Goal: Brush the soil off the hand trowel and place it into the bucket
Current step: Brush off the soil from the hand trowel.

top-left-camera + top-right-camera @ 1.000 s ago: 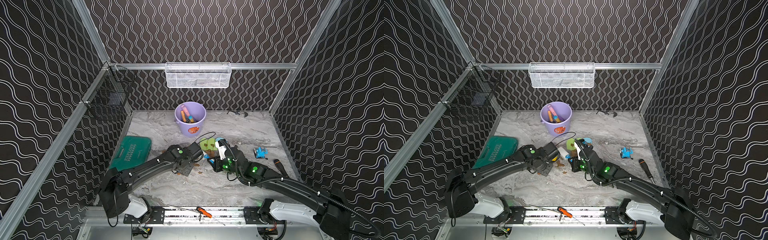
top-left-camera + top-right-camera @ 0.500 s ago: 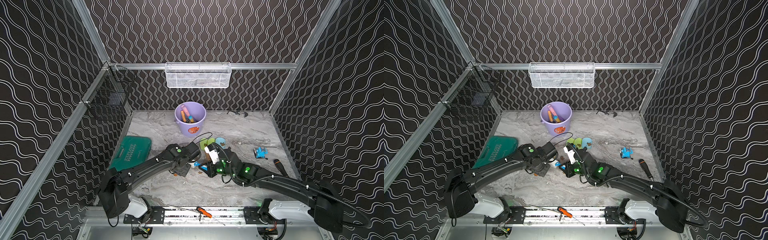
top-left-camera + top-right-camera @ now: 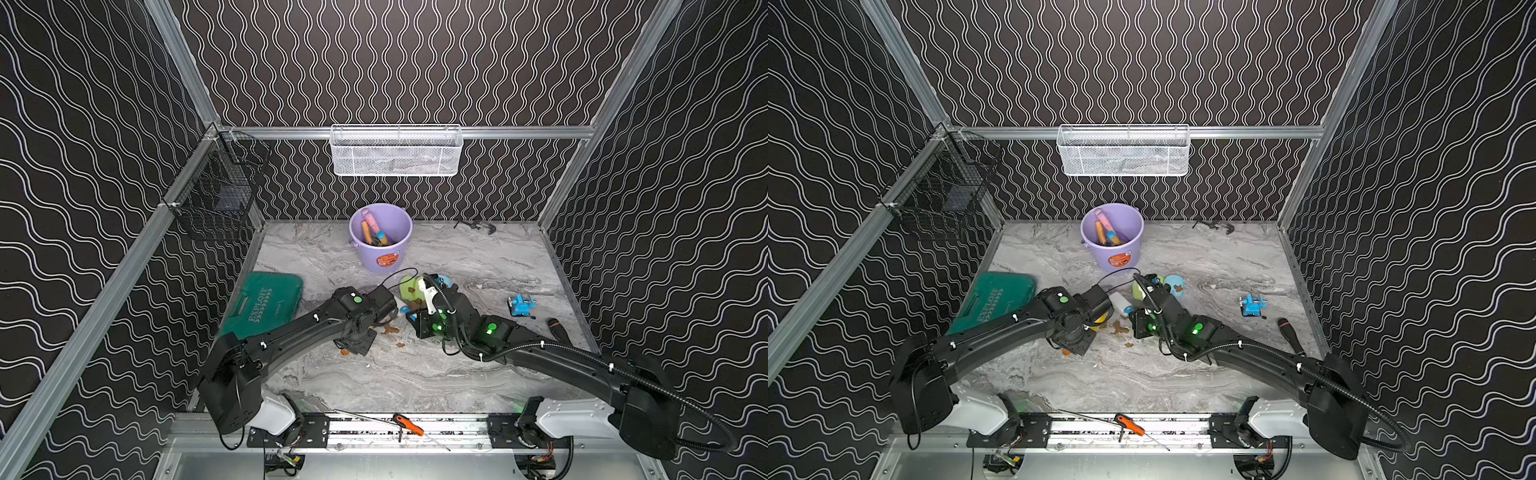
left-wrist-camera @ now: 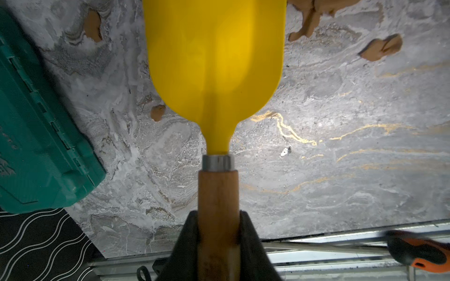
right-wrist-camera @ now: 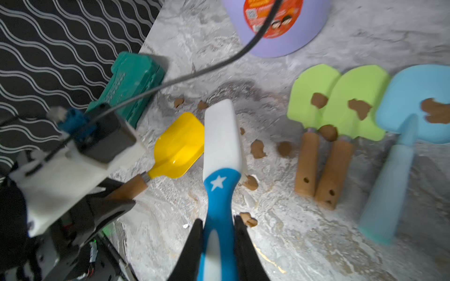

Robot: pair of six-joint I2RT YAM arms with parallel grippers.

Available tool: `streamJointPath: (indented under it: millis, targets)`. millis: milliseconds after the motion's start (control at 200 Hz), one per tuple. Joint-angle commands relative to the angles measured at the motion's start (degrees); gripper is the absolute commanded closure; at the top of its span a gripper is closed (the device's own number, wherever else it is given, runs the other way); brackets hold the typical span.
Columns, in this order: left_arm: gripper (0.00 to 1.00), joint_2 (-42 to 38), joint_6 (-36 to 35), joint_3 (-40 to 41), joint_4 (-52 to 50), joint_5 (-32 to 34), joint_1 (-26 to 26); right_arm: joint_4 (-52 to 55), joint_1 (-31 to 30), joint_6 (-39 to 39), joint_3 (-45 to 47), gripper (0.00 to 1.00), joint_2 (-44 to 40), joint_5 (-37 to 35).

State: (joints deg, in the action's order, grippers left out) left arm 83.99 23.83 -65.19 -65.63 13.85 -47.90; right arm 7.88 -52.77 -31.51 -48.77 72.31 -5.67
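Note:
My left gripper [image 4: 218, 216] is shut on the wooden handle of a yellow hand trowel [image 4: 215, 53], held low over the marble table. In the right wrist view no soil shows on the yellow blade [image 5: 179, 146]. My right gripper [image 5: 217, 222] is shut on the blue handle of a white-headed brush [image 5: 221, 136], whose head lies right beside the blade. Brown soil clumps [image 5: 258, 149] lie scattered on the table around both, also seen as soil crumbs [image 3: 390, 329]. The lavender bucket [image 3: 384, 253] stands behind, with tool handles sticking out.
Two green trowels [image 5: 314, 97] and a blue trowel [image 5: 418, 102], each with soil on it, lie beside the brush. A green case [image 3: 266, 299] sits left, a blue vise [image 3: 521, 305] and black-handled screwdriver [image 3: 557, 326] right. A white mesh basket [image 3: 395, 151] hangs on the back wall.
The right arm swept the brush left toward the yellow blade, then drew back a little to the right. The left arm holding the trowel has hardly moved.

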Motion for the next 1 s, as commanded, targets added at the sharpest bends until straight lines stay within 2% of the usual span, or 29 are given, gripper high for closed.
streamJointPath:
  millis: [0,180,260,410,631,756,816,886,916,996]
  targets:
    - [1.0,-0.27,-0.13,-0.02,-0.1,-2.65,0.35,-1.1,0.8,-0.26,0.17,1.0,-1.56,0.65]
    - [1.0,-0.59,-1.53,0.18,1.65,-6.74,1.76,-6.16,4.98,-2.57,4.67,1.0,-4.38,7.05]
    - [1.0,-1.55,-2.56,0.74,4.03,-11.6,3.71,-6.81,7.58,-3.36,5.79,1.0,-5.42,10.47]
    - [1.0,-4.83,-2.55,2.45,12.07,-26.89,8.05,-9.5,10.36,-4.35,8.75,1.0,-8.48,10.27]
    - [1.0,-10.71,5.32,8.88,29.81,-53.96,19.43,-11.8,10.67,-2.5,11.86,1.0,-12.64,6.45]
    - [1.0,-14.15,13.71,12.94,40.42,-67.24,27.69,-15.51,10.76,-1.7,14.71,1.0,-14.57,6.95]
    - [1.0,-15.47,18.55,15.18,46.52,-72.93,31.1,-16.31,11.06,-4.54,15.65,1.0,-15.56,6.47]
    - [1.0,-16.56,24.84,17.86,53.57,-77.91,34.96,-17.08,12.92,-7.49,16.23,1.0,-16.61,9.66]
    - [1.0,-16.77,28.95,19.75,58.6,-80.59,36.29,-18.27,13.84,-8.45,16.77,1.0,-17.16,11.69]
    - [1.0,-17.02,45.5,25.57,78.94,-84.41,38.64,-25.78,16.09,-11.21,19.84,1.0,-18.88,18.41]
